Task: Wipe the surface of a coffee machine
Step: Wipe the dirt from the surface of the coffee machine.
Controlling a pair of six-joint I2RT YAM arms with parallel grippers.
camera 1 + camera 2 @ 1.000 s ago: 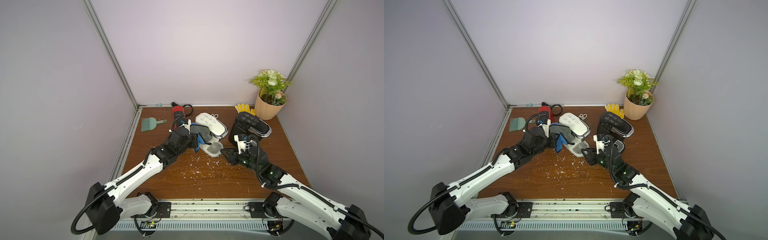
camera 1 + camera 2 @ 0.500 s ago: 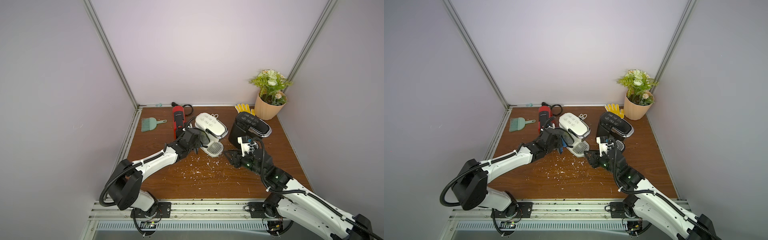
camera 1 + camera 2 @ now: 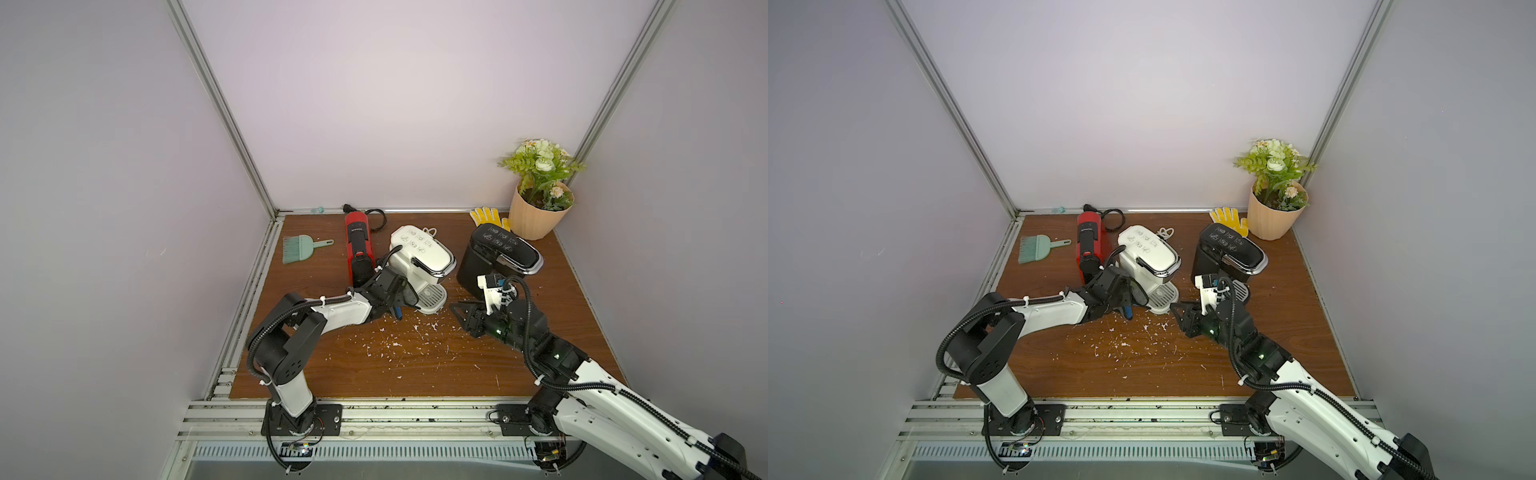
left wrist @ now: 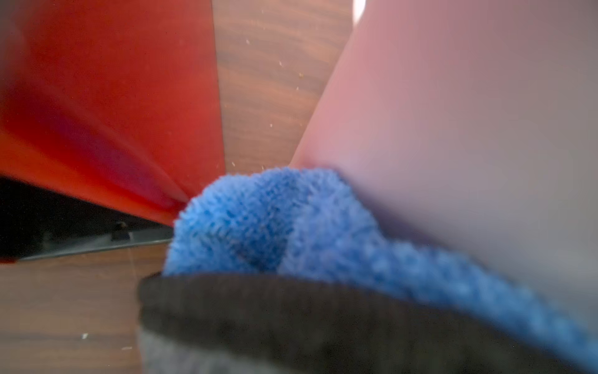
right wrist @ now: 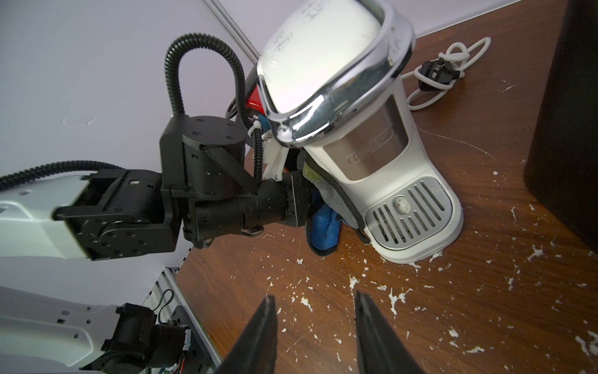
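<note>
A fluffy blue-and-grey cloth (image 5: 325, 223) is clamped in the tightly closed left tool (image 3: 397, 296) and pressed against the side of the white, chrome-trimmed coffee machine (image 3: 419, 253), toward the middle of the brown wooden bench's (image 3: 415, 365) back edge, for wiping, while the right tool (image 5: 315, 298) is held partly spread, empty and clear.

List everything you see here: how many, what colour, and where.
white coffee machine: 1, white and chrome, centre back
black coffee machine: 1, black, right of the white one
red coffee machine: 1, red, left of the white one
hand brush: 1, green, back left
glove: 1, yellow, beside the pot
potted plant: 1, green in beige pot, back right corner
power cord: 1, white, behind the white machine
cloth: 1, blue and grey, against the white machine's side
scraps: many, white, scattered mid-table
left gripper: 1, black, shut on cloth
right gripper: 1, black, open, empty
</note>
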